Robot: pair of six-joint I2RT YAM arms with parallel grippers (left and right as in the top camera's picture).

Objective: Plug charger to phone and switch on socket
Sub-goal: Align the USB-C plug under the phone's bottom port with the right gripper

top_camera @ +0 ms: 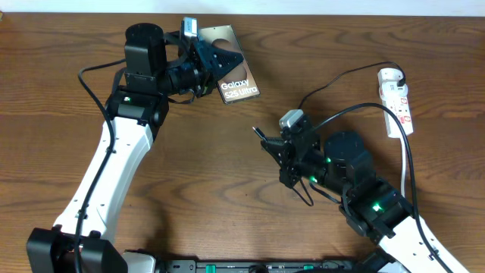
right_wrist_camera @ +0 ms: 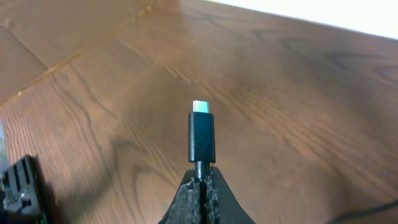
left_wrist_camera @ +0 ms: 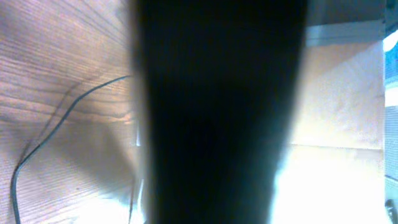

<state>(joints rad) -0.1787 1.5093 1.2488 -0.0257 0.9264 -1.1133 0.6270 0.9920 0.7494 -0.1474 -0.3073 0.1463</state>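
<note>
Plainly, not much of this job is finished. On the brown wooden table (top_camera: 174, 189) the two arms reach in from either side. The phone (top_camera: 239, 82) is at the far side, left of centre, with its lettered face up, and the left gripper (top_camera: 206, 64) is over its left end. From above I cannot make out the fingers. The left wrist camera is filled by a dark slab right against the lens, which I take to be the phone clamped narrowly between them.

The socket (top_camera: 397, 100) lies at the far right edge, well apart from both arms, with a black plug (top_camera: 395, 75) in its far end. Whether its switch is on I cannot tell, and nothing is near it. From that plug the charger (top_camera: 337, 80) loops thin and black across the wood to the right gripper (top_camera: 269, 144), near the middle of the table. Its fingers are pinched tight on the cable just behind the connector (right_wrist_camera: 201, 138), which sticks out past the tips with its metal end bare, aimed roughly toward the phone.

By my reckoning both pieces are in hand but well apart. The connector has yet to be brought to the phone's port and pushed in, and the switch comes after that.
</note>
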